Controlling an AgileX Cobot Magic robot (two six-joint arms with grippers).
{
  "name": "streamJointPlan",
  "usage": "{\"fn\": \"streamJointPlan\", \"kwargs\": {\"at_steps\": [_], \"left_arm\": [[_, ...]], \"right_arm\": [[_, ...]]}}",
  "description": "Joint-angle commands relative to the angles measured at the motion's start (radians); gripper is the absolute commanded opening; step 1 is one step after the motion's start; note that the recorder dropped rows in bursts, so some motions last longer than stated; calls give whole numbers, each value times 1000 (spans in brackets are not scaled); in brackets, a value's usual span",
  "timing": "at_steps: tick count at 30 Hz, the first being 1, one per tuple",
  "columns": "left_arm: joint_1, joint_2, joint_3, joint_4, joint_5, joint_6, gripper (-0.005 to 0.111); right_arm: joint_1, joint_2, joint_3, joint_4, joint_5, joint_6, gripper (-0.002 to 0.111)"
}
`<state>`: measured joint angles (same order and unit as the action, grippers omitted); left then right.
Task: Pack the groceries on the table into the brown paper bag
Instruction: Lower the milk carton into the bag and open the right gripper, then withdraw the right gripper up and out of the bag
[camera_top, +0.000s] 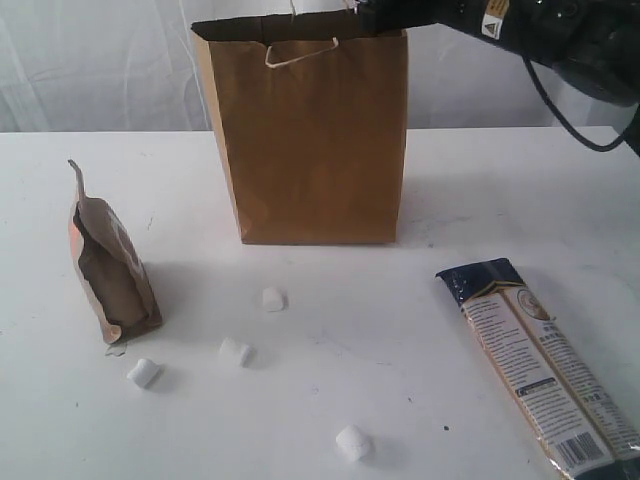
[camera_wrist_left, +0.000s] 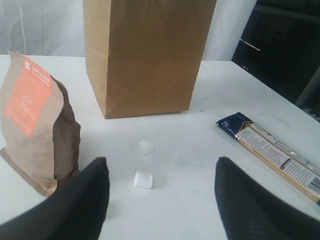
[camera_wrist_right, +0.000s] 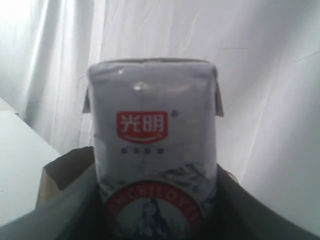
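The brown paper bag (camera_top: 310, 140) stands upright at the back middle of the table (camera_top: 400, 330). My right gripper (camera_wrist_right: 156, 210) is shut on a small blue-white carton (camera_wrist_right: 152, 125) with a red logo, held just above the bag's open rim (camera_wrist_right: 57, 172). In the exterior view its arm (camera_top: 470, 20) reaches to the bag's top right corner. My left gripper (camera_wrist_left: 160, 200) is open well above the table, with a white marshmallow (camera_wrist_left: 143, 180) lying on the table ahead, in view between its fingers (camera_wrist_left: 82, 202). A second marshmallow (camera_wrist_left: 146, 146) lies a little beyond.
A brown pouch (camera_top: 110, 270) stands at the left. Several marshmallows (camera_top: 236, 351) are scattered in front of the bag, one near the front edge (camera_top: 353, 443). A long noodle pack (camera_top: 545, 370) lies at the right front.
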<state>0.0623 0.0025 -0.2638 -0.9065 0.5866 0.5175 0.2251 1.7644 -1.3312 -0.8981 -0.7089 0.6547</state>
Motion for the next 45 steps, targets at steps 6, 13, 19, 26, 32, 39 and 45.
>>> {"fn": "streamJointPlan", "kwargs": {"at_steps": [6, 13, 19, 26, 32, 39, 45], "left_arm": [[-5, -3, -6, -12, 9, 2, 64], [-5, -3, -6, -12, 13, 2, 64], [-5, -3, -6, -12, 13, 2, 64], [-5, -3, -6, -12, 13, 2, 64], [-5, -3, -6, -12, 13, 2, 64], [-5, -3, -6, -12, 13, 2, 64], [-5, -3, -6, -12, 13, 2, 64]], "right_arm": [[20, 76, -111, -3, 13, -3, 0], [36, 108, -164, -21, 50, -3, 0], [53, 112, -173, -47, 86, -3, 4], [53, 112, -173, -39, 118, -3, 47], [53, 112, -173, 9, 98, -3, 73], [53, 108, -173, 10, 75, -8, 73], [53, 74, -159, 8, 93, -27, 73]]}}
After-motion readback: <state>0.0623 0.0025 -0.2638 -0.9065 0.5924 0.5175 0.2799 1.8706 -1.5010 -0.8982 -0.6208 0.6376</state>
